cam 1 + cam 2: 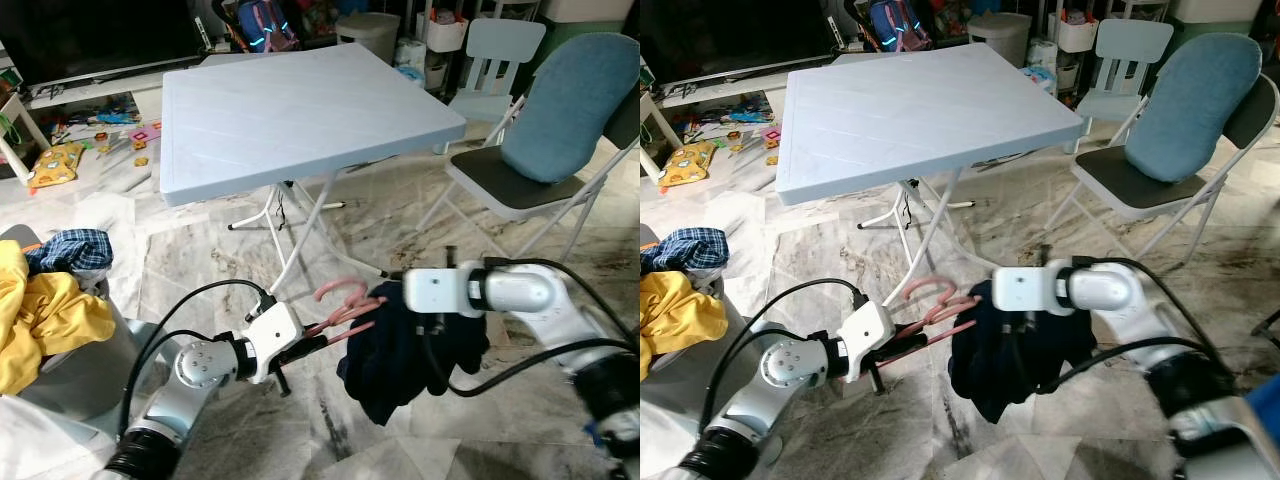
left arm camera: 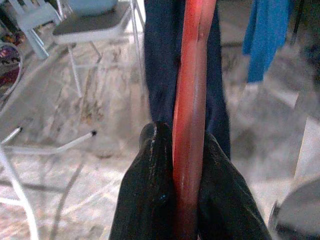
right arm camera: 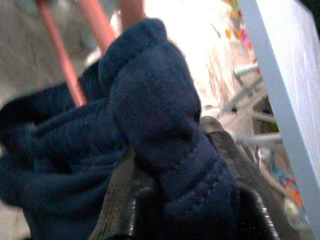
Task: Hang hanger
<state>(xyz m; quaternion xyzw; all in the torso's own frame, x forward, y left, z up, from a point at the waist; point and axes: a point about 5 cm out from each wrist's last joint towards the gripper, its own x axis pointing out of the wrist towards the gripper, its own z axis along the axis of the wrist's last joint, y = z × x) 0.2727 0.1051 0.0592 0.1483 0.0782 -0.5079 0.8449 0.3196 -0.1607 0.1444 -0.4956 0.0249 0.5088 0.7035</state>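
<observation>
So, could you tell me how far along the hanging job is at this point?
Done: the left gripper is shut on the pink hanger, and the right gripper grips the navy garment bunched against it. In hand: working the garment onto the hanger. Left: hanging it up; no rail is in view.

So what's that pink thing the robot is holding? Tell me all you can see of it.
It is a pink hanger, looking like glossy plastic, with a curved hook at the top. It is held low above the marble floor, in front of the folding table. The left gripper is shut on its bar, and a dark navy garment drapes over its far end, where the right gripper clutches the cloth.
</observation>
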